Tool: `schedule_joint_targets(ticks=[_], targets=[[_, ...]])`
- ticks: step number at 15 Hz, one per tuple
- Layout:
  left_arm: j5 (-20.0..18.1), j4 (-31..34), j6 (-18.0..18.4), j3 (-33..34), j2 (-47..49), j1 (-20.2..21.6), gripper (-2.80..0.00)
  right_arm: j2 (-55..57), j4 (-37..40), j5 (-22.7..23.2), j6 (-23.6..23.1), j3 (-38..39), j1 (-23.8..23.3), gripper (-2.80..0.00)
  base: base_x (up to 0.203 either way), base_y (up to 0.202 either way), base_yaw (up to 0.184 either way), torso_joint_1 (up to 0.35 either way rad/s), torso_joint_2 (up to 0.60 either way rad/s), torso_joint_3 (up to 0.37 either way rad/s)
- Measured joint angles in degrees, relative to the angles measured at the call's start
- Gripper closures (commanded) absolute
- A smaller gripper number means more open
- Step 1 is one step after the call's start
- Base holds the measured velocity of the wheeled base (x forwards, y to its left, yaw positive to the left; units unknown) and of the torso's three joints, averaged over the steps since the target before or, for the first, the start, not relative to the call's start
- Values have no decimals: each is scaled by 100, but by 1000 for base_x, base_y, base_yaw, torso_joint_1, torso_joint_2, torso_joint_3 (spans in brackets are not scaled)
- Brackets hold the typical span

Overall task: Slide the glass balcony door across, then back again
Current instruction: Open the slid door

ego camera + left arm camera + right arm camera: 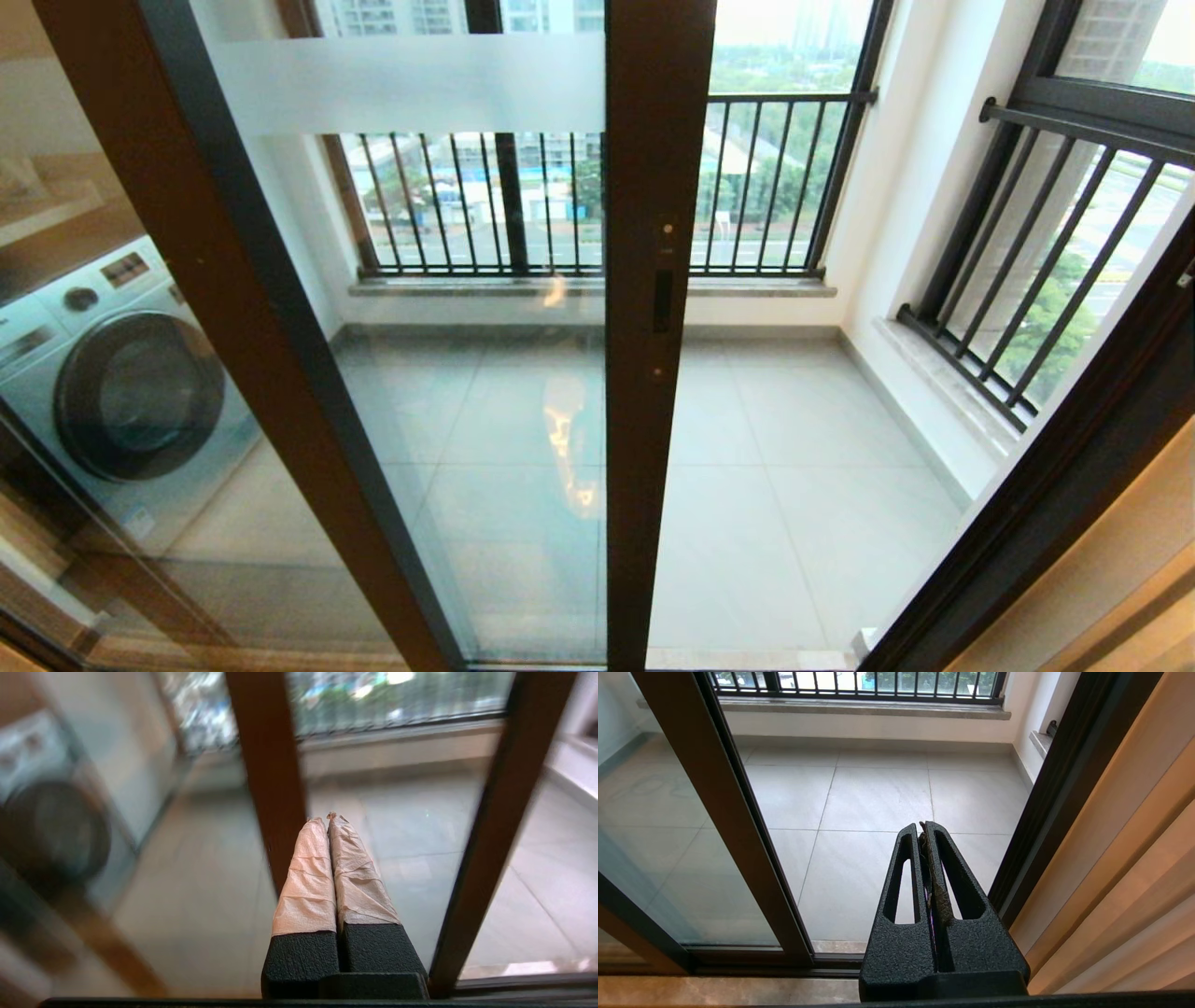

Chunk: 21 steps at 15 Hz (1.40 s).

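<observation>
Nearest the left wrist camera, the left gripper (328, 817) occupied the lower centre of its frame, its two tape-wrapped fingers (308, 877) pressed together with no gap between them and nothing held. Its tips pointed toward a brown stile at upper centre of that view; contact with it could not be confirmed.

Similarly, the right gripper (922, 828) filled the lower centre of the right wrist frame. Both black slotted fingers (903, 882) were closed against each other, gripping nothing, and pointed out over the grey tiled balcony floor (878, 798) through the open gap. Neither gripper appeared in the head view.

In the head view, the tall clear glass balcony door in its dark brown frame (653, 140) stood partly slid across. Its vertical stile ran down the centre of the frame, bearing the small black handle slot (662, 301) at mid height. The frosted white horizontal band (411, 84) crossed the glass at upper left of centre. Right of the stile the doorway was open to the balcony. A second brown-framed glass panel (224, 280) slanted across the left side, with a white front-loading washing machine (121, 392) visible through the glass at middle left. Black-barred windows (766, 187) closed the far side and the right side of the balcony.
</observation>
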Motion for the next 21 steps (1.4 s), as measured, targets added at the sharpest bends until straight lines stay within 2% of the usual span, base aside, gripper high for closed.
schedule_joint_targets(ticks=[2, 4, 7, 9, 11, 14, 16, 18, 21], targets=[[-439, 67, 47, -409, 264, 5, 0, 0, 0, 2, 0, 0, 0, 0, 0, 0, 0, 0, 0, 0], [-740, 6, -88, -887, 900, 10, 0, 0, 0, 5, 1, 0, 2, 0, 0, 0, 0, 0, 0, 0], [-1260, -456, -320, -1715, 2515, -28, 0, 0, 2, 0, 1, 0, 0, 0, 0, 0, 0, 0, 0, 0], [-1309, -665, -522, -2552, 3942, -348, 0, 0, 2, -1, 1, 0, 2, 0, 0, 0, 0, 0, 0, 0], [-838, -798, -794, -3670, 5418, -1204, 0, 0, 0, 3, 4, 0, 2, 0, 0, 0, 0, 0, 0, 0], [408, -904, -1176, -5501, 7404, -3008, 0, 0, 2, 2, 4, 0, 2, 0, 0, 0, 0, 0, 0, 0], [1093, -929, -1472, -6423, 8517, -3906, 0, 0, 2, 3, 3, 0, 2, 0, 0, 0, 0, 0, 0, 0], [1392, -924, -1613, -7177, 9399, -4494, 0, 0, 0, 0, 1, 0, 0, 0, 0, 0, 0, 0, 0, 0], [1519, -662, -1787, -7958, 10190, -5104, 0, 0, 2, 0, 1, 0, 2, 0, 0, 0, 0, 0, 0, 0]])
